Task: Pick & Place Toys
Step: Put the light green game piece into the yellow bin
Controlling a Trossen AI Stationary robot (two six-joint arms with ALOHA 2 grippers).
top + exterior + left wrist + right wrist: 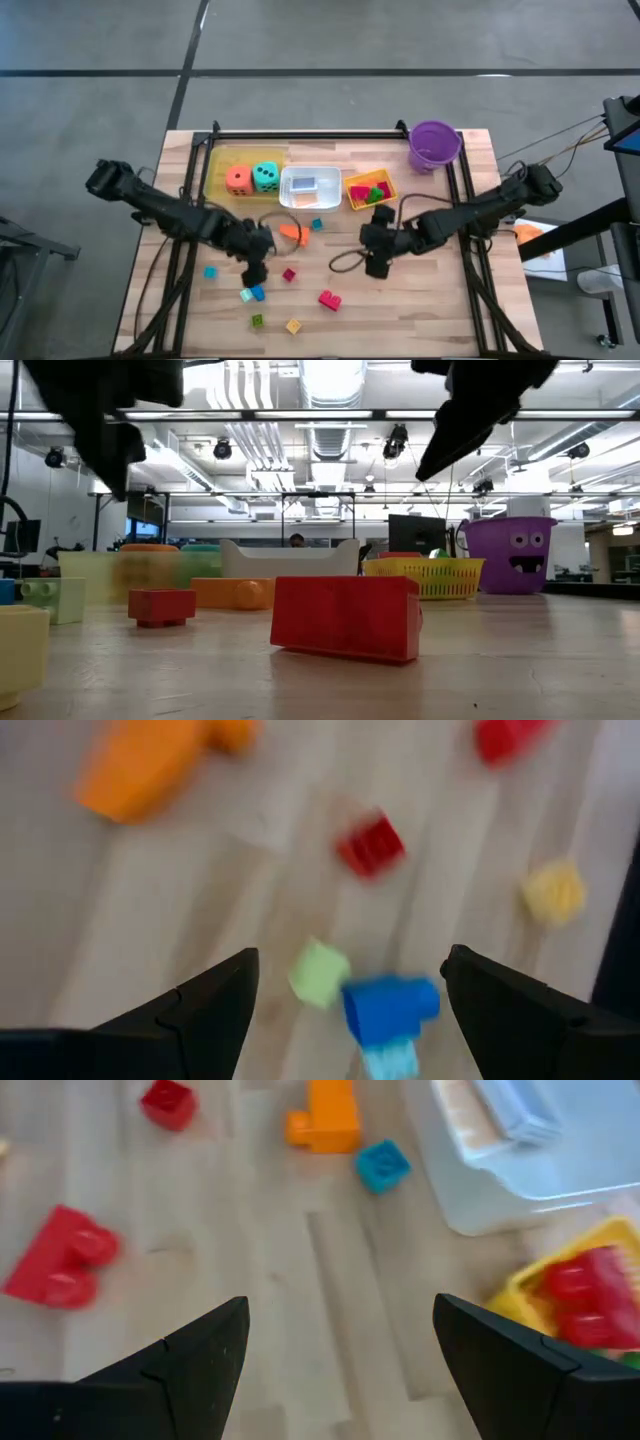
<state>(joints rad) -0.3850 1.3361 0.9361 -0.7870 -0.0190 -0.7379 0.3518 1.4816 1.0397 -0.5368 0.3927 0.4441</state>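
Blue block (390, 1008) sits low in frame centre, right between my spread left gripper (350, 995); right gripper (340, 1350) spread, farther.

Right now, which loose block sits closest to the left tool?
The blue block, lying between the left tool's open fingers beside a light green one; the red and yellow blocks lie farther out.

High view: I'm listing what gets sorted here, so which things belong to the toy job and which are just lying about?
Toys for the job:
- orange die and teal die
- loose blocks: red block, blue block, orange block
- blocks in the yellow basket

Just there:
- purple bucket
- white tray
- yellow tray
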